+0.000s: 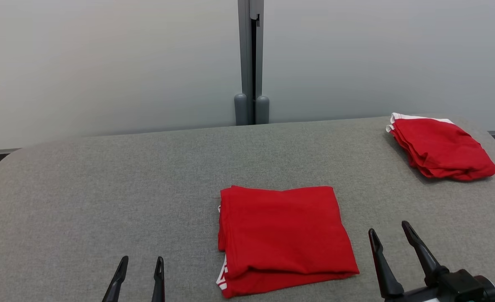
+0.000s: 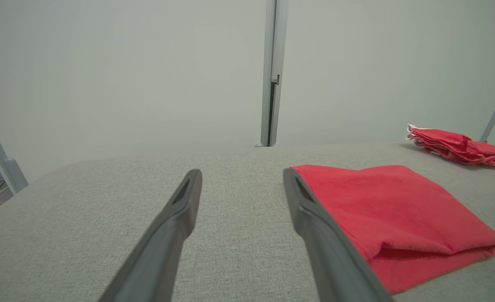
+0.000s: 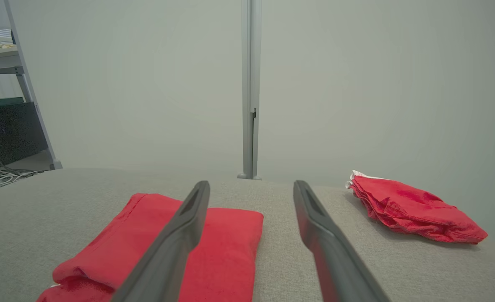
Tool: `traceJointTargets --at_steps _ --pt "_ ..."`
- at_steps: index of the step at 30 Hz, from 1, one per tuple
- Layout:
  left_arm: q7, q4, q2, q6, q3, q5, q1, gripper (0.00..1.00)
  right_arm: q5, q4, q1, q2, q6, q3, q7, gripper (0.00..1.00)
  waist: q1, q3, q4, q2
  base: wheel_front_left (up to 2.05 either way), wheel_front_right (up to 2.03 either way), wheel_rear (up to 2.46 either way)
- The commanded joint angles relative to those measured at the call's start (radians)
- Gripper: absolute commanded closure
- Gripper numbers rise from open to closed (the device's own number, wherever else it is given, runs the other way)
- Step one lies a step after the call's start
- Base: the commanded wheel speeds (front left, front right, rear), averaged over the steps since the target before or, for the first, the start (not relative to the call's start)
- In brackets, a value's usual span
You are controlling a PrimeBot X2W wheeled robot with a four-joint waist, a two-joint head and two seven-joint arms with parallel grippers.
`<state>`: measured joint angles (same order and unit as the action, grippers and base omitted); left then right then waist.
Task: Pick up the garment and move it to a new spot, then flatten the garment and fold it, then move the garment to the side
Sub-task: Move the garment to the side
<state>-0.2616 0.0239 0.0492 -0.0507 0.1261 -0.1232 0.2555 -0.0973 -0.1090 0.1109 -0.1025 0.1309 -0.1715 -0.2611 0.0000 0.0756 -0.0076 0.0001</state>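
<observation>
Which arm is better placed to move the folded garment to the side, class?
Right, probably. Its open jaws stand close beside the right edge of the folded garment, on the side where the other red pile lies; the left jaws, also open, stand farther from it.

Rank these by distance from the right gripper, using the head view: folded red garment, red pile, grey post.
1. The folded red garment, just left of the right gripper.
2. The red pile, at the table's far right corner.
3. The grey post, behind the far edge, centre.
</observation>
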Motion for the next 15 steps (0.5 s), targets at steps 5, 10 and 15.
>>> traceJointTargets --at_steps 5,10,15 --pt "-0.004 0.005 0.003 0.003 0.008 0.004 -0.031 0.00 -0.053 -0.025 -0.060 -0.004 -0.001 -0.013 -0.005 0.00 0.0000 -0.026 0.010 -0.0001 0.00 0.00 0.00" --pt "-0.004 0.015 0.003 0.013 0.030 0.011 -0.056 0.00 -0.183 -0.183 -0.152 -0.051 -0.001 -0.077 -0.005 0.00 0.0000 -0.055 0.026 -0.0001 0.00 0.00 0.00" --pt "-0.004 0.027 0.003 0.023 0.054 0.018 -0.077 0.00 -0.362 -0.372 -0.275 -0.160 -0.001 -0.212 0.044 0.00 0.0000 -0.081 0.050 -0.0001 0.00 0.00 0.00"
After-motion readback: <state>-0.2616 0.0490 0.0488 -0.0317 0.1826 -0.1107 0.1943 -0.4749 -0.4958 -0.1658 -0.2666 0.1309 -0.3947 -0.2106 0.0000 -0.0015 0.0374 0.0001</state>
